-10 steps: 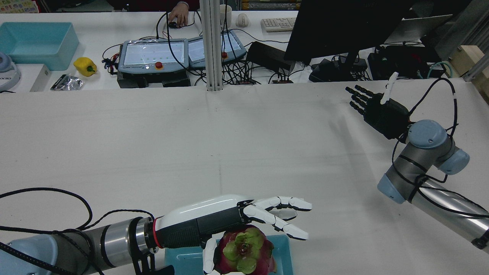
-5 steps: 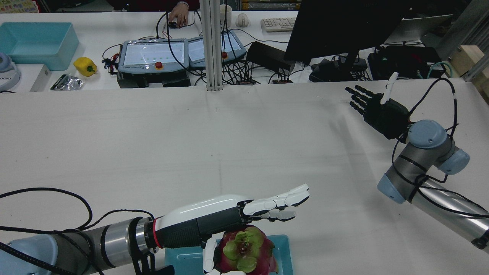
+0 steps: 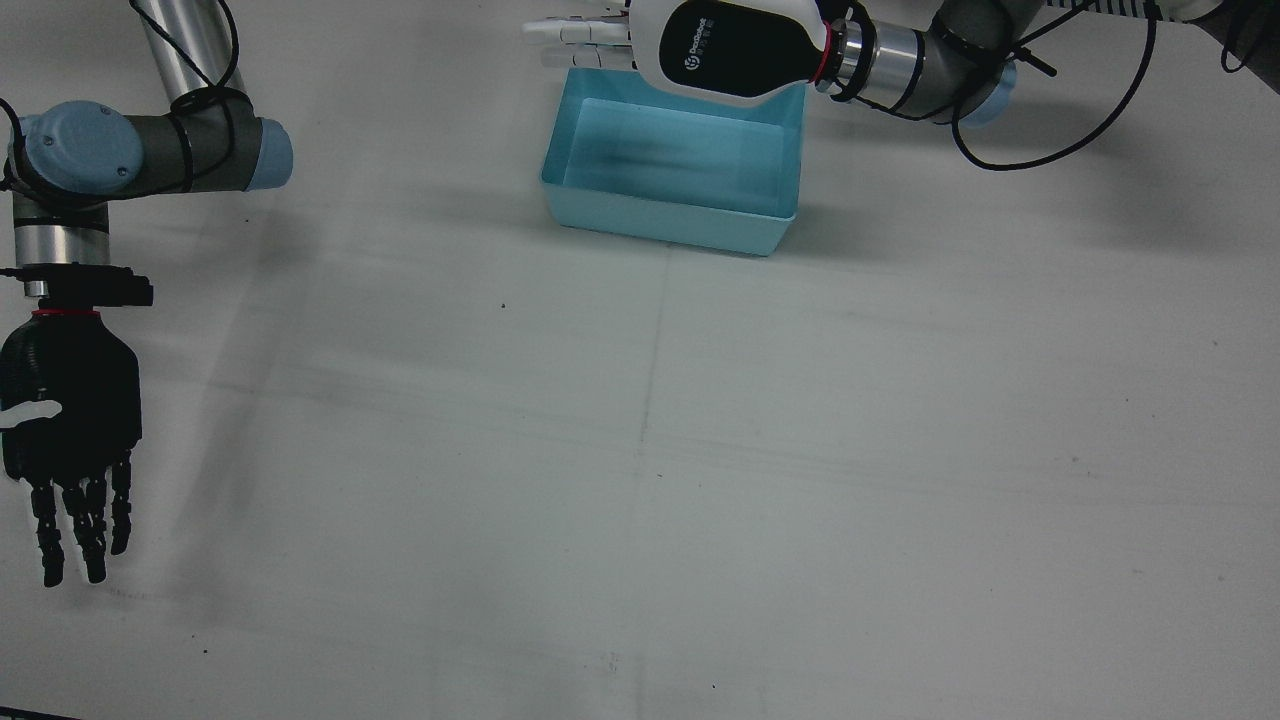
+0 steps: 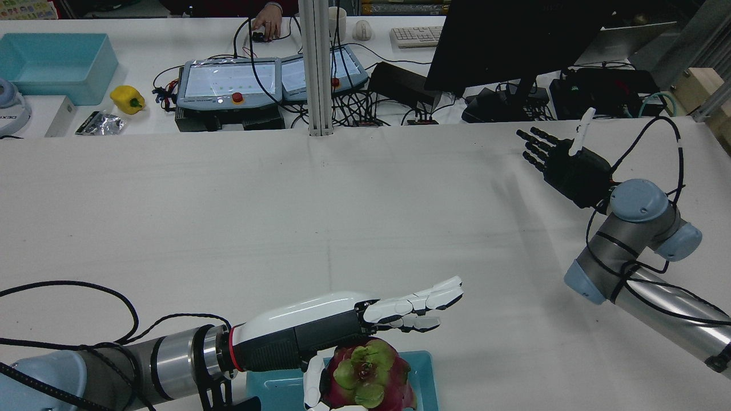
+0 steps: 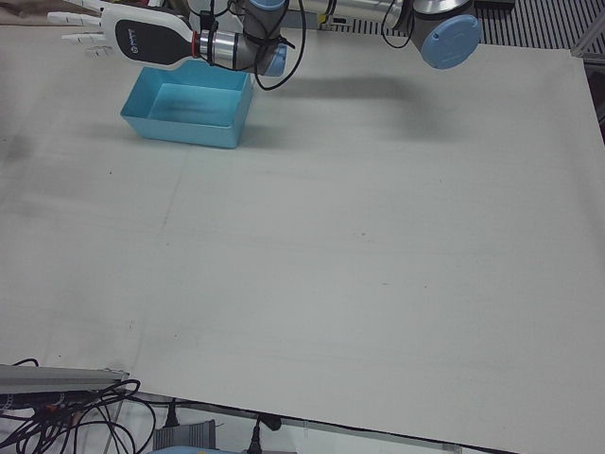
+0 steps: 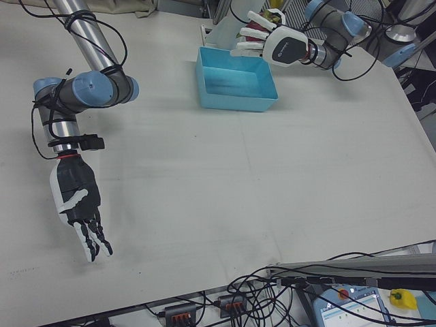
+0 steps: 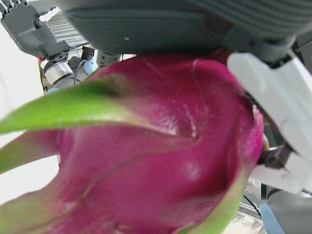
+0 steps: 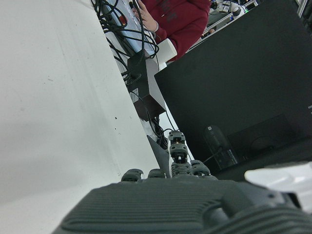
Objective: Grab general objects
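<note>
light: bright, even overhead | shadows: soft | left hand view: close-up blurred | glare: slight

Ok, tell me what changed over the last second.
The left hand drew its spread, drooping fingers together and straightened them, now extended flat beyond the dragon fruit. The fruit sits under the palm over the blue bin, unmoved. The right hand stayed open and in place.

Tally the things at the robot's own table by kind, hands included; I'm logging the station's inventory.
Magenta dragon fruit with green scales: 1
Light blue open plastic bin: 1
Robot hands: 2, the white left hand and the black right hand
Total: 4
</note>
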`<act>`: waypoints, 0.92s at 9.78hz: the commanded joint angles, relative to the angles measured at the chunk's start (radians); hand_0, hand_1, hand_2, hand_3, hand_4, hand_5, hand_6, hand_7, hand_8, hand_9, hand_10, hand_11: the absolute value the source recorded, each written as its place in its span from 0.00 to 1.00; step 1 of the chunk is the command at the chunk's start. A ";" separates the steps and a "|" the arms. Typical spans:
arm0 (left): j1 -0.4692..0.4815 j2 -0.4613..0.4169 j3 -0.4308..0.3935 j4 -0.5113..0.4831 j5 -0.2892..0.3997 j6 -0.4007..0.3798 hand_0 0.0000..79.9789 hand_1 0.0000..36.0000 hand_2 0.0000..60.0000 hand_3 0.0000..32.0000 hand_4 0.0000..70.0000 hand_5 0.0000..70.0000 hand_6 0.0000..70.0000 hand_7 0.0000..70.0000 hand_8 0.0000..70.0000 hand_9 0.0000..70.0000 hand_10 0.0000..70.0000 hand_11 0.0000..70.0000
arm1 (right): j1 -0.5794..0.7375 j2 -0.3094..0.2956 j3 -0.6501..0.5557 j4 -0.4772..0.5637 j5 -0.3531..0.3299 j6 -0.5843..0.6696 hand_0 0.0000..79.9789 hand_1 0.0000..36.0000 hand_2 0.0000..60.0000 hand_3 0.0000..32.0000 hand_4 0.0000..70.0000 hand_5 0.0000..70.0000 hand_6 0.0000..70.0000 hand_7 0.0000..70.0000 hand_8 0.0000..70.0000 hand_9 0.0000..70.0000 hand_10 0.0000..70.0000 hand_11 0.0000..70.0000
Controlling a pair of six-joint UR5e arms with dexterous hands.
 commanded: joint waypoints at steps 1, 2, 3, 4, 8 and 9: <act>-0.001 0.002 0.002 -0.006 0.000 -0.001 0.87 1.00 1.00 0.41 0.00 0.00 0.00 0.00 0.00 0.00 0.00 0.00 | 0.000 0.000 0.000 0.000 0.000 0.000 0.00 0.00 0.00 0.00 0.00 0.00 0.00 0.00 0.00 0.00 0.00 0.00; -0.001 0.002 0.000 -0.009 0.000 -0.003 0.54 0.30 0.21 0.51 0.00 0.00 0.00 0.00 0.00 0.00 0.00 0.00 | 0.000 0.000 0.000 0.000 0.000 0.000 0.00 0.00 0.00 0.00 0.00 0.00 0.00 0.00 0.00 0.00 0.00 0.00; -0.003 0.003 0.005 -0.009 0.000 -0.003 0.93 1.00 1.00 0.43 0.00 0.00 0.00 0.00 0.00 0.00 0.00 0.00 | 0.000 0.000 0.000 0.000 0.000 0.000 0.00 0.00 0.00 0.00 0.00 0.00 0.00 0.00 0.00 0.00 0.00 0.00; -0.001 0.002 0.005 -0.010 0.000 -0.003 0.72 0.88 1.00 0.45 0.00 0.00 0.00 0.00 0.00 0.00 0.00 0.00 | 0.000 0.000 0.000 0.000 0.000 0.000 0.00 0.00 0.00 0.00 0.00 0.00 0.00 0.00 0.00 0.00 0.00 0.00; -0.004 0.005 0.037 -0.045 0.000 -0.012 0.55 0.01 0.00 0.48 0.00 0.00 0.00 0.00 0.00 0.00 0.00 0.00 | 0.000 0.000 0.000 0.000 0.000 0.000 0.00 0.00 0.00 0.00 0.00 0.00 0.00 0.00 0.00 0.00 0.00 0.00; -0.001 0.002 0.040 -0.046 0.000 -0.016 0.49 0.09 0.00 0.49 0.00 0.00 0.00 0.00 0.00 0.00 0.00 0.00 | 0.000 0.000 0.000 0.000 0.000 0.000 0.00 0.00 0.00 0.00 0.00 0.00 0.00 0.00 0.00 0.00 0.00 0.00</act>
